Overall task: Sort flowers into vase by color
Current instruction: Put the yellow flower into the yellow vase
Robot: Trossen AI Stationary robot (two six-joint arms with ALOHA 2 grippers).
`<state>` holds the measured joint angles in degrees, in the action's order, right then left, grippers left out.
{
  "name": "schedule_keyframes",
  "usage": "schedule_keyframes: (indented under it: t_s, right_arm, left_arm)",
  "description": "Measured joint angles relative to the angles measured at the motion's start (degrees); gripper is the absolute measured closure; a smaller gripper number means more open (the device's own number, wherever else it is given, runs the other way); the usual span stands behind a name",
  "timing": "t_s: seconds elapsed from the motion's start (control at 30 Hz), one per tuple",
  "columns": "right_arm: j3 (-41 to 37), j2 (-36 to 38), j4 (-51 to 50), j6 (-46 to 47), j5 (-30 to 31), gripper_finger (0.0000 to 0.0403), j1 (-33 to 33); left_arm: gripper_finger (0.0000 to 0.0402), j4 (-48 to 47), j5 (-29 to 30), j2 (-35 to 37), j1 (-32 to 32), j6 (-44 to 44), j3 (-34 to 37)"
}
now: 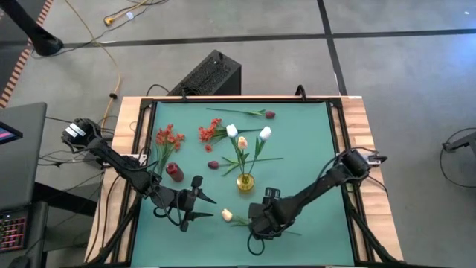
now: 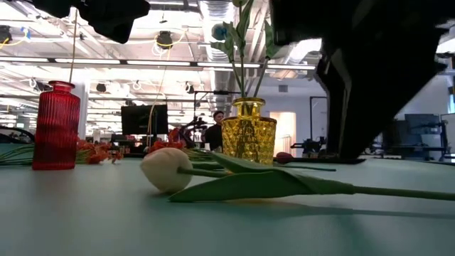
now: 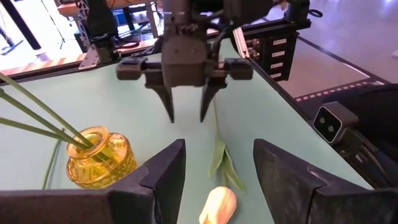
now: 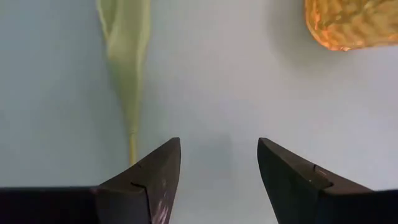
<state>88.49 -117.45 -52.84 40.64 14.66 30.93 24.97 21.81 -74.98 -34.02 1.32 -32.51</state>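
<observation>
Near edge of the table (image 1: 312, 149), centre: cream tulip (image 1: 227, 215) lies flat, bloom pointing left, stem and leaf running right under the right end effector (image 1: 256, 222). That end effector hangs just above the stem with jaws wide, holding nothing; in the right wrist view the leaf (image 4: 126, 56) sits off toward one finger, not centred between them. Left end effector (image 1: 199, 199) is also wide and empty, parked just left of the bloom, aimed at it.

Yellow vase (image 1: 245, 181), just beyond the tulip, already holds white and cream tulips, so my read is this bloom goes there too. Red vase (image 1: 174, 172) is to the left, with red-orange flowers (image 1: 169, 138) lying beyond it.

For a clean pick:
- shift sideways until the stem is centred between the jaws
- grip bare stem, not the leaf; leaf will likely fold and slip
- descend straight, close only once fingertips bracket the stem at table level
- keep clear of the yellow vase on lift; it's near and looks tippable
</observation>
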Motion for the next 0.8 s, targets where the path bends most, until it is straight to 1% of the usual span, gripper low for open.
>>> schedule_keyframes:
  t_s: [0.2,0.4,0.6,0.8]
  right_arm:
    - [0.76,0.02,5.19,0.64,-4.19,0.0163,1.27]
    - [-1.03,0.04,7.82,4.12,-4.41,0.0163,2.5]
    - [-5.49,0.04,15.41,4.36,-4.27,0.0163,2.33]
    - [-7.63,0.04,17.81,4.42,-4.31,0.0163,1.52]
  left_arm:
    - [0.0223,0.0,0.0,0.0,0.0,0.3,0.0]
    - [0.0223,0.0,0.0,0.0,0.0,0.38,0.0]
    - [0.0223,0.11,0.0,0.0,0.0,0.42,0.0]
    - [0.0223,0.19,0.0,0.0,0.0,0.4,0.0]
